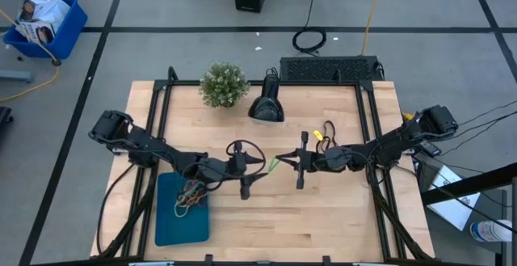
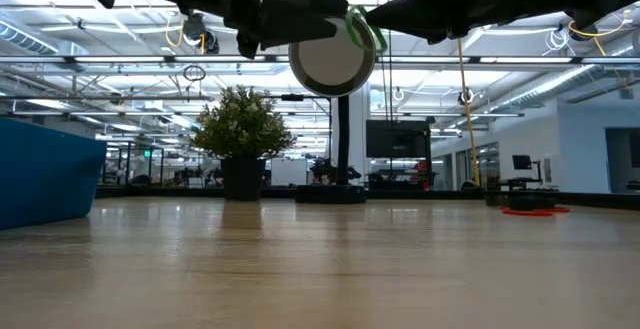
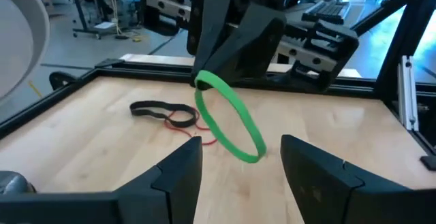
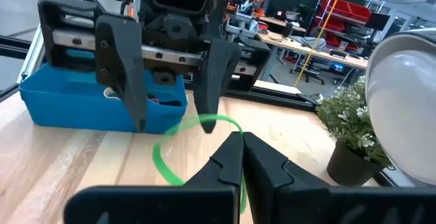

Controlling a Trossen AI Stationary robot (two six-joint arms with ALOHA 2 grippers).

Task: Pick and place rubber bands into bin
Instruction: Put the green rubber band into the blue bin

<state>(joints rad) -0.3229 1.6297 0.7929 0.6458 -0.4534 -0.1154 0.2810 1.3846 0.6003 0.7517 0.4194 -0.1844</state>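
Note:
A green rubber band (image 3: 228,118) hangs in the air over the middle of the table, held by my shut right gripper (image 1: 280,161). My left gripper (image 3: 242,173) faces it, open, with one finger on either side of the band's lower end, touching nothing that I can see. The teal bin (image 1: 170,225) lies at the near left with several rubber bands (image 1: 192,193) in it. A black band (image 3: 160,108) and a red band (image 3: 180,120) lie flat on the table beyond. My right gripper pinches the green band's upper end (image 3: 203,84) between its two fingertips, coming level from the table's right. The loop slants down and away from the fingers toward my left gripper, slack and lifted clear of the table.
A potted plant (image 1: 224,84) and a black stand (image 1: 266,104) are at the table's far middle, with a keyboard (image 1: 329,69) at the far edge. The black and red bands (image 1: 323,133) lie right of centre. The table's near middle is bare wood (image 1: 323,217).

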